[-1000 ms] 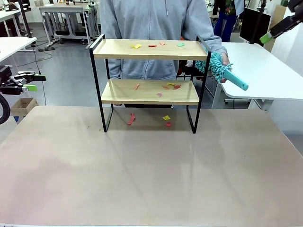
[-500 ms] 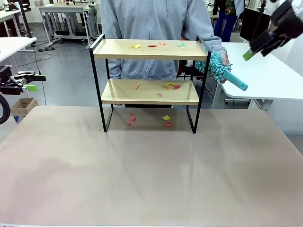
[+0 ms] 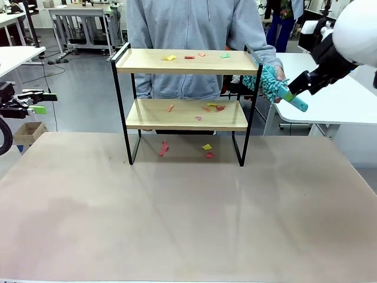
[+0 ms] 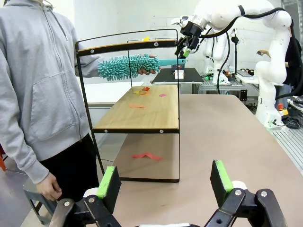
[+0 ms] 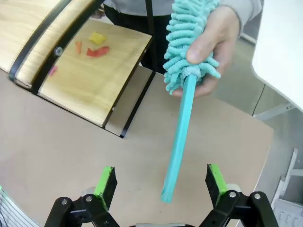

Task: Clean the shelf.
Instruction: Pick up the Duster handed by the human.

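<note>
The table [image 3: 188, 224] carries the shelf [image 3: 153, 115] at its far middle, and behind it a person's hand [image 5: 215, 38] holds a teal duster [image 3: 272, 84] by the shelf's right end. The right gripper [image 5: 160, 176] gapes wide at the duster's handle tip without gripping it, and the left gripper [image 4: 165, 182], also wide, hangs off the table's left side. Paper scraps [image 3: 212, 107] lie on both boards and beneath.

The left arm [image 3: 7, 99] sits low at the far left, and its left gripper [image 3: 42, 102] lies level with jaws wide apart and nothing between them. The right arm [image 3: 356, 26] reaches in high from the right. Its right gripper [image 5: 161, 182] gapes wide just beside the person's raised hand [image 5: 213, 42], whose fingers are curled shut. The person's other hand [image 4: 47, 187] hangs by the hip.
</note>
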Tool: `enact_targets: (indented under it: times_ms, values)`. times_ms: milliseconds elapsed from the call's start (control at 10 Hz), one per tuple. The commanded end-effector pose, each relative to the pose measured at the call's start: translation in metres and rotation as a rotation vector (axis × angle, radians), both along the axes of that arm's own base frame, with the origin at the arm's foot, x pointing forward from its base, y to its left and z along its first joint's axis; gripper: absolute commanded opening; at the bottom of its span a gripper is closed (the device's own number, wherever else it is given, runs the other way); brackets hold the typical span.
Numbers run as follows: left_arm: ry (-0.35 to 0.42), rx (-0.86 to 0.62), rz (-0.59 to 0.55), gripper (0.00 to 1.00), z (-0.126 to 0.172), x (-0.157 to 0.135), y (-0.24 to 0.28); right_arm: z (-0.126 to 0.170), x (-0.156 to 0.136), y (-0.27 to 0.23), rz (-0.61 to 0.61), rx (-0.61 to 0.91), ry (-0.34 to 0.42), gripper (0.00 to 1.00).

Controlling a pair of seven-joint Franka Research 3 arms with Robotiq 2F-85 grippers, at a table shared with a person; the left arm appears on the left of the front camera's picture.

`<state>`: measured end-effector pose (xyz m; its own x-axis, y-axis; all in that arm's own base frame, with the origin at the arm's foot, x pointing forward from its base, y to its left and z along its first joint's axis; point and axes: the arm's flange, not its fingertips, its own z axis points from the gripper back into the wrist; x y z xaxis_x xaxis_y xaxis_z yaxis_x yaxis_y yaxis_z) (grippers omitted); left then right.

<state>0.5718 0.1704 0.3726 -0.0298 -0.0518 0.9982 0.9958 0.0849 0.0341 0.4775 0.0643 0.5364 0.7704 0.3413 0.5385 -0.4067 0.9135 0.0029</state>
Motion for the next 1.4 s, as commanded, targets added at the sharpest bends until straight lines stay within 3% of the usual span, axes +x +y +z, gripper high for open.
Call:
enact_targets:
  times_ms: [0,100,300,700,1000,1100,1200,1300]
  values:
    - [-0.006,0.000,0.000,1.00,0.002,0.000,0.001,-0.013,0.010,0.009,-0.067,-0.043,0.041,1.00]
    - [-0.006,0.000,0.000,1.00,0.002,0.000,0.001,0.000,0.000,0.000,0.000,0.000,0.000,1.00]
    - [-0.006,0.000,0.000,1.00,0.002,0.000,0.001,0.000,0.000,0.000,0.000,0.000,0.000,1.00]
    - [-0.006,0.000,0.000,1.00,0.002,0.000,0.001,-0.028,0.019,0.009,0.002,0.053,0.072,1.00]
    - [-0.006,0.000,0.000,1.00,0.002,0.000,0.001,-0.030,0.023,0.007,-0.045,0.037,0.061,1.00]
    - [-0.006,0.000,0.000,1.00,0.002,0.000,0.001,-0.030,0.025,0.003,-0.077,0.036,0.061,0.40]
    - [-0.006,0.000,0.000,1.00,0.002,0.000,0.001,-0.030,0.025,0.000,-0.083,0.035,0.060,0.40]
    - [-0.006,0.000,0.000,1.00,0.002,0.000,0.001,-0.029,0.025,-0.002,-0.086,0.036,0.060,0.00]
